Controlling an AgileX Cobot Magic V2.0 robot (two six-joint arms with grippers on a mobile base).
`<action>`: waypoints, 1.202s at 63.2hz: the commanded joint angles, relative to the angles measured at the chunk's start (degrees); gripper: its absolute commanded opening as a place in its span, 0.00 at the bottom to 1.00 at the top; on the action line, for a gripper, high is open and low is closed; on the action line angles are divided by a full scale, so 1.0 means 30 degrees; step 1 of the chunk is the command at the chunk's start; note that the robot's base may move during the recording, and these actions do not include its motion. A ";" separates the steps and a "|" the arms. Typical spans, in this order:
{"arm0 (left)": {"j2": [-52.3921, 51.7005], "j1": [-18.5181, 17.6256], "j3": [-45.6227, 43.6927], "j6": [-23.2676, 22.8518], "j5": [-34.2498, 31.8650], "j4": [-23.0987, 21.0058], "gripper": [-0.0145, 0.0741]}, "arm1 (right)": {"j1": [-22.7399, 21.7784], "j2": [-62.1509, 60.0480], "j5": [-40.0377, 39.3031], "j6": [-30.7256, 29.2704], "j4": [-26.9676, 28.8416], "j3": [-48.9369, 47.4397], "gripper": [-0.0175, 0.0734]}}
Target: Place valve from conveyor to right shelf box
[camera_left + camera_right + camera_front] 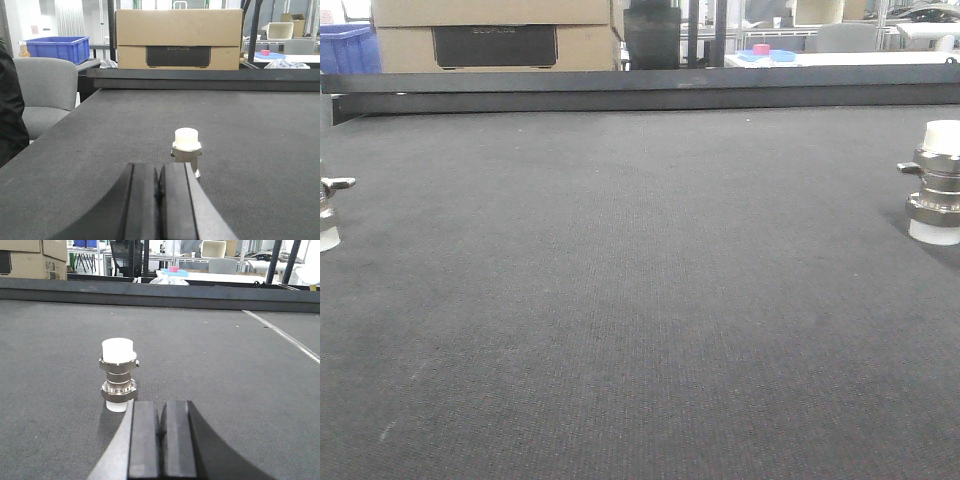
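The right gripper [161, 412] has its two black pads pressed together with nothing between them. Just ahead of those jaws, and a little to their left, a small stubby silvery metal valve [119, 376] with white plastic caps stands upright on the dark grey woven belt of the conveyor [225, 365]. Its long axis is vertical, and a strip of bare belt lies between it and the fingertips. The front view shows what is probably this same valve [934, 185] at the right edge, its little wing handle pointing left.

The left gripper [159, 172] is likewise pressed closed and empty. A second valve [186, 150] of the same kind stands upright just beyond its jaws, slightly to their right and partly hidden behind one finger.

Each arm is about equally near its own valve. Since the goal lies on the right, the right arm looks the better choice. Its jaws would need to spread, shift slightly left, then advance to straddle the metal body below the top cap. The shelf box is not in view.
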 commanded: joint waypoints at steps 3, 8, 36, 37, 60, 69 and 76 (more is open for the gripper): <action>-0.0092 0.0005 -0.0046 -0.0077 -0.0307 0.0047 0.04 | -0.0098 -0.0063 -0.0459 -0.0047 0.0039 -0.0044 0.02; -0.0092 0.0005 -0.0046 -0.0077 -0.0572 0.0047 0.04 | -0.0098 -0.0063 -0.0459 -0.0047 0.0039 -0.0044 0.02; -0.0092 0.0005 -0.0046 -0.0077 -0.1470 -0.0006 0.04 | -0.0098 -0.0063 -0.0685 -0.0047 0.0039 -0.0044 0.02; -0.0092 0.0005 -0.0046 -0.0077 -0.1517 -0.0006 0.04 | -0.0098 -0.0063 -0.0781 -0.0047 0.0039 -0.0044 0.02; -0.0092 0.0005 -0.0595 -0.0077 -0.3695 -0.0078 0.04 | -0.0098 -0.0063 -0.4988 -0.0047 0.0039 -0.0503 0.02; -0.0028 0.0005 -0.4176 -0.0077 -0.0887 0.0002 0.04 | -0.0098 -0.0063 -0.2494 -0.0047 0.0039 -0.3784 0.02; 0.1341 0.0005 -0.7571 -0.0077 0.3120 0.0308 0.04 | -0.0098 0.0277 -0.0270 -0.0047 0.0039 -0.6897 0.06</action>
